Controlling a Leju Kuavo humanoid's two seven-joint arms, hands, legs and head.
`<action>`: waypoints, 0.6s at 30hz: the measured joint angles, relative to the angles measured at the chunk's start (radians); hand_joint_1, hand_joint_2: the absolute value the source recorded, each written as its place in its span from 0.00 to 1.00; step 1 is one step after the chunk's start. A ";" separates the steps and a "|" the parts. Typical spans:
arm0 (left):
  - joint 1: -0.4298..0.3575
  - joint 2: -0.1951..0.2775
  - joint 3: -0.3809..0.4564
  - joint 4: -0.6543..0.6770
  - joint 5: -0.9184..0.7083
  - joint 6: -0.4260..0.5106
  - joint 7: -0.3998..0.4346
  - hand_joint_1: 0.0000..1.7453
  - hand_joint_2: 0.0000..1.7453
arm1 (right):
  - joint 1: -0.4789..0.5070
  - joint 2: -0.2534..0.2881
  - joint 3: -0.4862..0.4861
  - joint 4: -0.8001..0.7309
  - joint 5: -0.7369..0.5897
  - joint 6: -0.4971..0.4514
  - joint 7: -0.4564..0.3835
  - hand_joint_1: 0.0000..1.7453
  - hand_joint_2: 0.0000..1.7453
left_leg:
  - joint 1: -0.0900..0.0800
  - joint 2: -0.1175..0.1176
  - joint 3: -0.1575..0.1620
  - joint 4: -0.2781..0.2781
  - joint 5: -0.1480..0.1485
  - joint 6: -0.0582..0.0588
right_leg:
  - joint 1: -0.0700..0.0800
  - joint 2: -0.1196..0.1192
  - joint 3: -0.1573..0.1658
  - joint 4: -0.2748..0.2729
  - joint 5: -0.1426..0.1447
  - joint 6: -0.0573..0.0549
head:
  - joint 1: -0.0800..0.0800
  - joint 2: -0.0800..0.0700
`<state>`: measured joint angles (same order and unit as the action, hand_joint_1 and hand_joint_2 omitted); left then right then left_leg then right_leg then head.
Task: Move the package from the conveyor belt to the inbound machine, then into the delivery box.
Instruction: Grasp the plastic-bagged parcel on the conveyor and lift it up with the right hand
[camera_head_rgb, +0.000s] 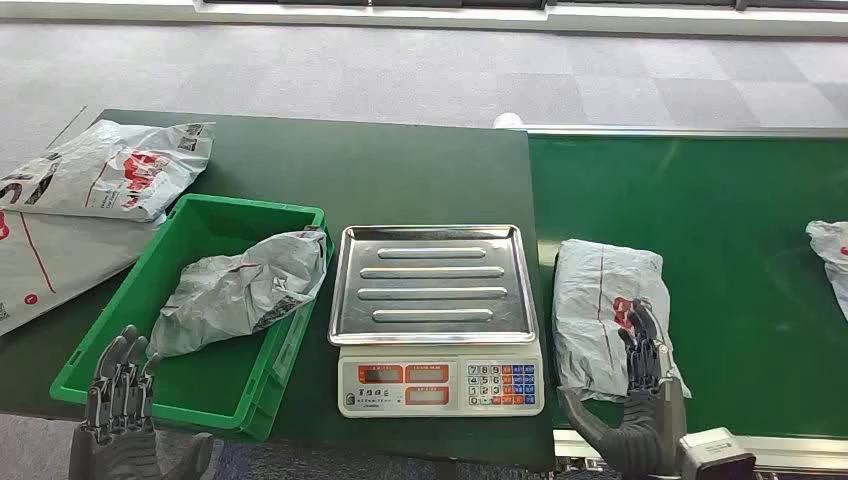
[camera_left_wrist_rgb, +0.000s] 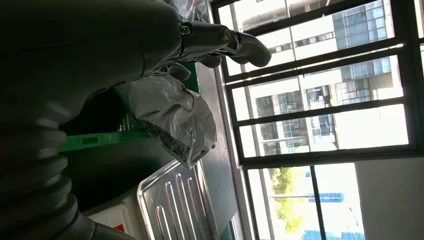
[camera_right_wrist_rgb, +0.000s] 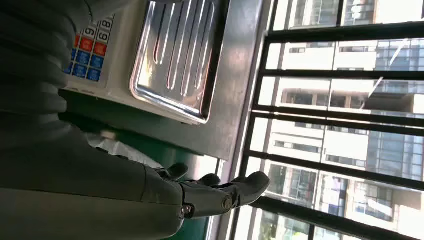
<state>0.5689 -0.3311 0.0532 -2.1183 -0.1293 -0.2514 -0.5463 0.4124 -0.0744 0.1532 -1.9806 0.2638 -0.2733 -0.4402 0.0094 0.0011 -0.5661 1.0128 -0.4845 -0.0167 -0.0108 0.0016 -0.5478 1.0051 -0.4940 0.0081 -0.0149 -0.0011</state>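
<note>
The dark green worktop (camera_head_rgb: 400, 170) is filling the left and centre of the head view, and the brighter green conveyor belt (camera_head_rgb: 700, 220) is running along the right side. A green delivery box (camera_head_rgb: 105, 345) is sitting at lower left of the frame with one crumpled grey package (camera_head_rgb: 240, 290) lying inside it. The inbound machine (camera_head_rgb: 435, 318), a scale with a bare steel tray and a keypad, is standing at lower centre, just beside the box. Two more flat mailers (camera_head_rgb: 110, 170) are lying on the worktop at upper left.

The package (camera_head_rgb: 605, 315) to be moved is lying flat on the belt at lower right, just beside the scale. The right robot hand (camera_head_rgb: 640, 400) is reaching up from the bottom edge with its fingers extended and apart; the dark fingertips are overlapping the near edge of the package, and the thumb is spread out to the left. It is gripping nothing, and whether the fingertips are actually touching the bag cannot be told.

The left robot hand (camera_head_rgb: 120, 395) is hovering at the lower left corner, fingers straight and slightly apart, over the near rim of the box, holding nothing. Another package (camera_head_rgb: 830, 260) is showing at the right edge of the belt.
</note>
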 joint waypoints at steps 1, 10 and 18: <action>0.001 0.000 0.001 0.000 0.001 0.000 0.001 0.00 1.00 | -0.008 0.000 -0.010 0.000 0.039 -0.012 0.014 0.00 1.00 | 0.000 0.000 -0.001 0.000 0.000 0.000 | 0.000 0.000 0.000 0.000 0.000 0.000 | 0.000 0.000; 0.002 0.000 0.027 -0.003 0.011 -0.006 0.018 0.00 1.00 | -0.314 -0.056 -0.205 0.270 0.605 0.044 0.349 0.00 1.00 | 0.000 0.002 -0.001 0.001 0.001 0.002 | -0.001 0.002 0.001 0.000 0.003 0.003 | 0.000 0.000; 0.004 0.003 0.028 -0.003 0.017 0.036 0.028 0.00 1.00 | -0.574 -0.126 -0.231 0.683 0.659 0.049 0.422 0.00 1.00 | 0.000 -0.003 0.004 0.002 0.005 0.003 | -0.002 -0.001 -0.001 0.000 0.007 0.005 | 0.000 0.000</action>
<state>0.5725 -0.3280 0.0809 -2.1214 -0.1124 -0.2152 -0.5179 -0.1618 -0.2002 -0.0782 -1.2975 0.9223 -0.2244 -0.0177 0.0093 -0.0014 -0.5626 1.0148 -0.4791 -0.0134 -0.0126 0.0006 -0.5483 1.0050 -0.4875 0.0128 -0.0148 -0.0011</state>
